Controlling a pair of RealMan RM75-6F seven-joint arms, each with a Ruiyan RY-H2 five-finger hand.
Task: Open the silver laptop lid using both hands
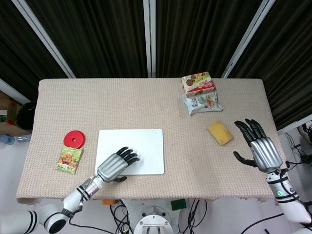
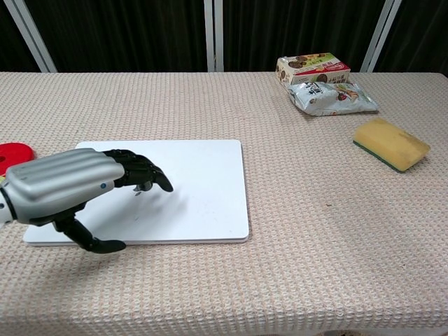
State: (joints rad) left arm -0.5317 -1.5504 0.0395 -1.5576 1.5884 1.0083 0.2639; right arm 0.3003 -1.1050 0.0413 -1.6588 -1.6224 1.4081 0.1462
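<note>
Flatly, metallic left hand [image 2: 66, 187] over smooth laptop [image 2: 203, 185].

Both hands look the same: left hand [image 1: 113, 167] and right hand [image 1: 262, 150] have ribbed silver backs, black fingers, and white forearms with black rings; there's a green light at the right wrist.

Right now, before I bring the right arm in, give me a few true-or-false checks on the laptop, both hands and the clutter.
1. The silver laptop lid is already raised. False: it lies flat and closed.
2. The left hand is over the laptop's near left part. True.
3. The right hand grips the yellow sponge. False: it holds nothing, fingers apart, to the right of the sponge.
4. A red disc lies left of the laptop. True.
5. The snack box sits on the laptop. False: it stands at the far edge.
</note>
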